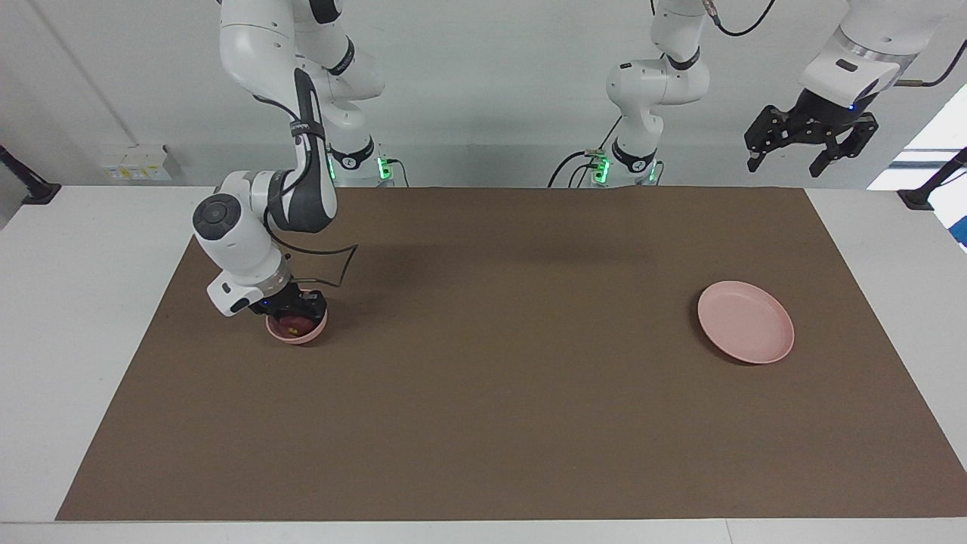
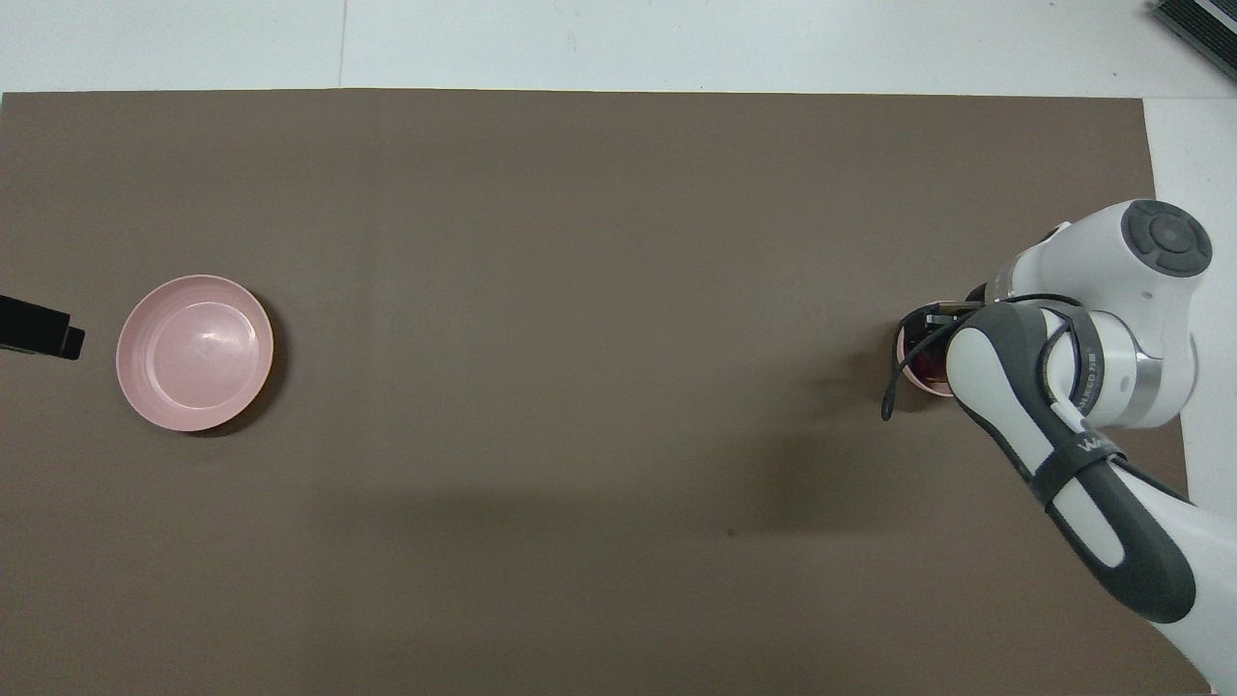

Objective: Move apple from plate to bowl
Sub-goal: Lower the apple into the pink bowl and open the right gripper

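The small pink bowl (image 1: 300,337) (image 2: 911,383) stands at the right arm's end of the brown mat. The dark red apple (image 1: 291,327) (image 2: 928,363) with its yellowish patch sits inside it. My right gripper (image 1: 294,318) (image 2: 934,340) reaches down into the bowl, shut on the apple; the arm hides most of the bowl from overhead. The flat pink plate (image 1: 746,332) (image 2: 193,353) lies bare at the left arm's end. My left gripper (image 1: 784,170) (image 2: 39,329) waits open, high in the air by the mat's corner at its own end.
The brown mat (image 1: 498,363) covers most of the white table. A black cable (image 1: 340,261) loops from the right wrist just above the mat beside the bowl.
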Robot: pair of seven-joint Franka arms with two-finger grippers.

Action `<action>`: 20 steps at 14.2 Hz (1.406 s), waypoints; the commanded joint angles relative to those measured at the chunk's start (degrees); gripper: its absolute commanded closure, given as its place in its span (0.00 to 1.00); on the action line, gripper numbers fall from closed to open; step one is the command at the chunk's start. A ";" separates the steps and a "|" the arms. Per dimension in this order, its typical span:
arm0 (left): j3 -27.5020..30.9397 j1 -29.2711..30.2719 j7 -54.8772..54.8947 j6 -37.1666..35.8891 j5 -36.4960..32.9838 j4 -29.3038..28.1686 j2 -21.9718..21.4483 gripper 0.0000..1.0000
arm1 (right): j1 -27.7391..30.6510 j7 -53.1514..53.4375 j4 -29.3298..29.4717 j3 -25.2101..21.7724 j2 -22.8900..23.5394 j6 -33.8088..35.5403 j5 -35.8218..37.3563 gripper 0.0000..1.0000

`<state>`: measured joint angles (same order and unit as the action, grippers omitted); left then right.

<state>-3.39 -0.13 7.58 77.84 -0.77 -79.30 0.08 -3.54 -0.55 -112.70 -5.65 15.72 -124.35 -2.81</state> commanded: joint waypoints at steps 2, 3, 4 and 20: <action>-0.57 1.19 -0.55 -0.50 -0.37 -1.47 -1.40 0.00 | 0.82 -0.59 -0.77 0.55 -0.08 -1.59 1.22 0.41; -0.57 1.19 -0.55 -0.59 -0.37 -1.47 -1.40 0.00 | 0.82 -0.59 -0.77 0.55 -0.08 -1.59 1.22 0.38; -0.65 1.10 -0.55 -0.59 -0.37 -1.47 -1.40 0.00 | 0.82 -0.59 -0.77 0.55 -0.08 -1.59 1.22 0.35; -0.57 1.19 -0.55 -0.59 -0.37 -1.47 -1.40 0.00 | 0.38 1.16 2.65 0.29 -7.19 3.40 1.83 0.00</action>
<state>-3.44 0.32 7.51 77.71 -0.77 -79.30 0.07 -3.51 -0.54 -110.73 -5.69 12.12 -123.76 -2.79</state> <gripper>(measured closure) 0.000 0.000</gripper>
